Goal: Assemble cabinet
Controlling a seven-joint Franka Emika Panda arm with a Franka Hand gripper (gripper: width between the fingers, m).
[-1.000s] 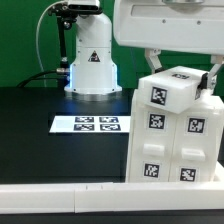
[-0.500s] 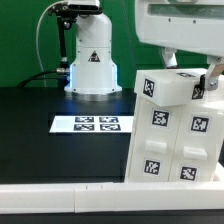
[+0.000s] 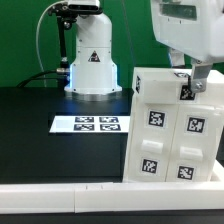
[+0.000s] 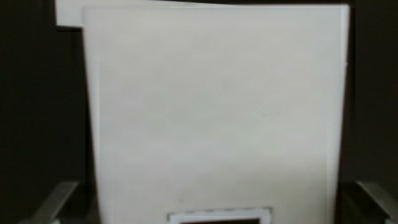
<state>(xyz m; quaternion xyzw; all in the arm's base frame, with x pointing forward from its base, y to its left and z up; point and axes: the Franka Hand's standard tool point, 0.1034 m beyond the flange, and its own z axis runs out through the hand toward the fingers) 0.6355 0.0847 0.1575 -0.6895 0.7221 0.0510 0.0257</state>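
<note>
Look at the exterior view first, from the front of the table to the back. Nearest you is a long plain white rail (image 3: 60, 200) lying along the front edge of the black table (image 3: 40, 130). Just behind it, at about 4 o'clock in the picture, stands the white plastic cabinet box with two front panels (image 3: 172, 140). Each front panel has two small black-and-white square tags on it. On top of the box is a flat white panel piece (image 3: 160, 84), and you can see a few more tags on it. Farther back, near the middle, lies the thin flat white marker board (image 3: 87, 124), well apart from the cabinet. Farthest away, at about 11 o'clock, is the white robot base (image 3: 92, 62), with a black cable beside it.

The wrist view shows you little of that. It is almost filled by one plain white face (image 4: 205, 110), with part of a tag at its edge. You can see the black table on both sides of the face, but not the board.

Now the claw (image 3: 198, 78). In the exterior view it comes down at about 2 o'clock, onto the white piece on top of the cabinet, near its middle. The fingers (image 4: 61, 203) are spread wide, one on each side of the white piece. They are most likely pressing on it.
</note>
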